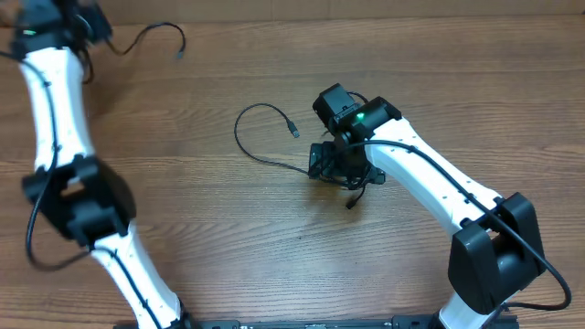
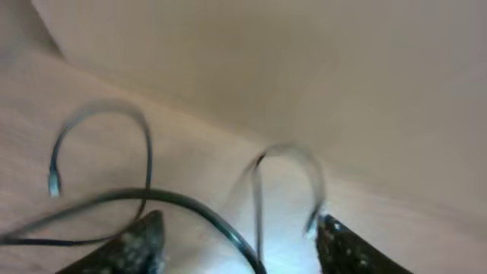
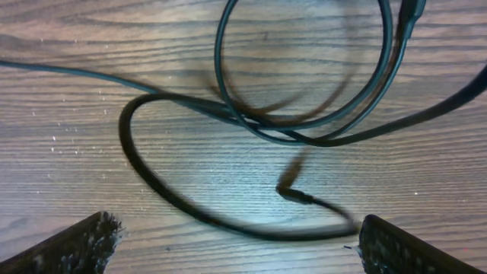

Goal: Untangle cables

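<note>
One thin black cable (image 1: 154, 33) lies at the far left, ending in a small plug (image 1: 180, 56). My left gripper (image 1: 84, 22) is at its near end. The blurred left wrist view shows the fingers (image 2: 240, 247) apart, a cable strand (image 2: 190, 204) running between them, and a plug tip (image 2: 53, 183). Another black cable (image 1: 245, 146) loops out at mid-table, ending in a silver plug (image 1: 292, 128). It runs under my right gripper (image 1: 343, 172), which hovers open over tangled loops (image 3: 304, 129). A curved strand (image 3: 183, 202) lies between its fingers (image 3: 236, 247).
The wooden table (image 1: 228, 238) carries nothing else. Both arms' bases stand at the front edge. A pale wall or table edge (image 2: 304, 68) fills the top of the left wrist view.
</note>
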